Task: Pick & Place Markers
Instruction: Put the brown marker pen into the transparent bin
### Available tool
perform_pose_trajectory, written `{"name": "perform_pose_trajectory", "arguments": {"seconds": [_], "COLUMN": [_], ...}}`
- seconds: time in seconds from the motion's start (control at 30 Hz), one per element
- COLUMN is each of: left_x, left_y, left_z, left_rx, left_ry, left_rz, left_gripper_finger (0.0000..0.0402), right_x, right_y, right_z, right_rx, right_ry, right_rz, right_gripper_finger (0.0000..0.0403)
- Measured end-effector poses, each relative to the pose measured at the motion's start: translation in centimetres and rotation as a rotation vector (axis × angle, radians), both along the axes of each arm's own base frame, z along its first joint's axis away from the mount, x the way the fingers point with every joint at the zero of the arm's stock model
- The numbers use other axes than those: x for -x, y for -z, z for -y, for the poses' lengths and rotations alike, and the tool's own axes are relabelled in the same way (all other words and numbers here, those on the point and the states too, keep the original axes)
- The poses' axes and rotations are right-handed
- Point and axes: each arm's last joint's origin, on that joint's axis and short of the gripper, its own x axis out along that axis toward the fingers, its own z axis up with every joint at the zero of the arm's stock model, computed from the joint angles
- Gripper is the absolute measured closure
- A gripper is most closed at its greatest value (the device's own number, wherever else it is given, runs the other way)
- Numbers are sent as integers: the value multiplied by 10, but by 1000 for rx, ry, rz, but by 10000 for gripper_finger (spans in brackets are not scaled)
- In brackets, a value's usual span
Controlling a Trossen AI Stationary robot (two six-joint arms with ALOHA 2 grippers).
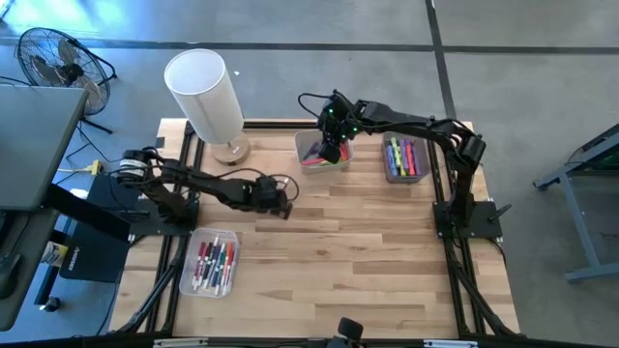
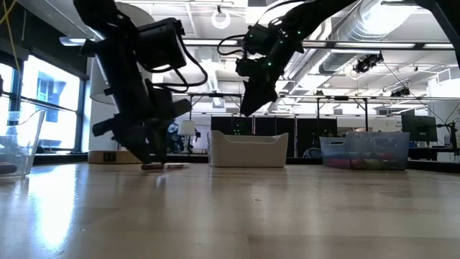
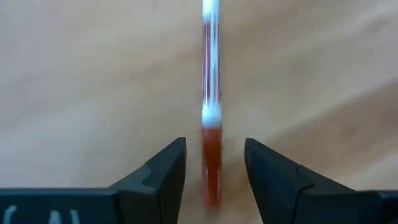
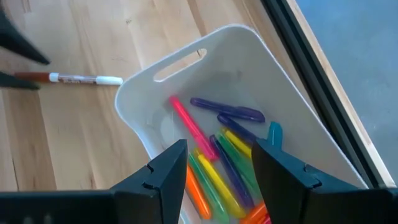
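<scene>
From the high view we look straight down on the whole wooden table (image 1: 319, 251), with both arms and the bare floor around it in frame. From the low view we look level across the tabletop, close to its surface, into the room behind. The left wrist view sits very near the wood, facing a red-capped marker (image 3: 211, 124) at the centre of the frame. The right wrist view hangs above the white bin (image 4: 249, 118) and catches that same marker (image 4: 74, 78) at its upper left; the bin (image 2: 248, 149) also shows mid-frame in the low view.
</scene>
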Motion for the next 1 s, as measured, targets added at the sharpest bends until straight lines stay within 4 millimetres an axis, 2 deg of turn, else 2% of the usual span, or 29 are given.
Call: {"name": "perform_pose_trajectory", "arguments": {"seconds": [0.1, 0.3, 0.53, 0.67, 0.87, 1.0], "left_x": [-4, -5, -6, -4, -3, -2], "left_y": [-2, 7, 20, 21, 22, 22], "left_z": [-13, -35, -36, -34, -34, -34], "left_rx": [-28, -11, 18, 20, 48, 65], "left_ry": [-23, -15, 18, 25, 79, 82], "left_rz": [4, -48, -109, -136, -161, -168], "left_gripper_finger": [240, 240, 242, 278, 377, 376], "right_x": [1, 3, 6, 6, 6, 10], "right_y": [1, 3, 5, 5, 1, -11], "right_z": [-1, -3, -5, -6, -8, -10], "right_rx": [-7, -43, -99, -121, -154, -130], "right_ry": [0, -14, -17, -19, -40, -41], "right_rz": [-13, -33, -50, -56, -22, 12], "right_gripper_finger": [234, 233, 233, 233, 234, 238]}}
